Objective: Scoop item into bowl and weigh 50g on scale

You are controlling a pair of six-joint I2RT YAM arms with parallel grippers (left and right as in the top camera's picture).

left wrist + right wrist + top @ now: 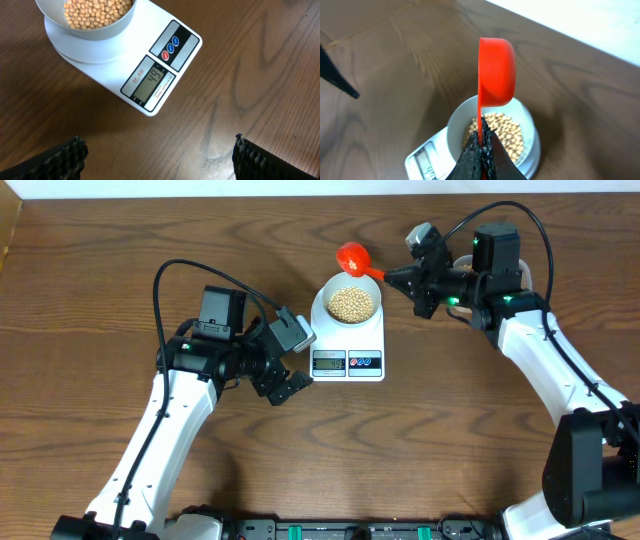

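Leftmost on the brown wooden table (90, 290), the left gripper (288, 386) hangs well above the table just beside the near-left corner of the scale (374, 342). Its jaws stand wide apart and hold nothing. In the left wrist view the two dark ribbed fingertips (64, 156) sit at the bottom corners of the frame with bare wood between them.

Next comes the scale itself, flat and white, with its display and coloured buttons at the end nearest the robot. The display (154, 80) reads 49. On its platform stands the bowl (97, 34), centred on the round weighing plate, and the beans (352, 303) lie inside it in a heap that covers the bottom.

Farther right and toward the back, a red scoop (352, 257) is raised by the bowl's far rim. It is turned on its side, so the right wrist view shows the outside of the cup. Whether the cup sits over the rim or just beyond it cannot be told.

Its thin handle runs back into the right gripper (396, 278), whose jaws are pinched tight on it — the black fingers (481, 156) meet around the red strip.
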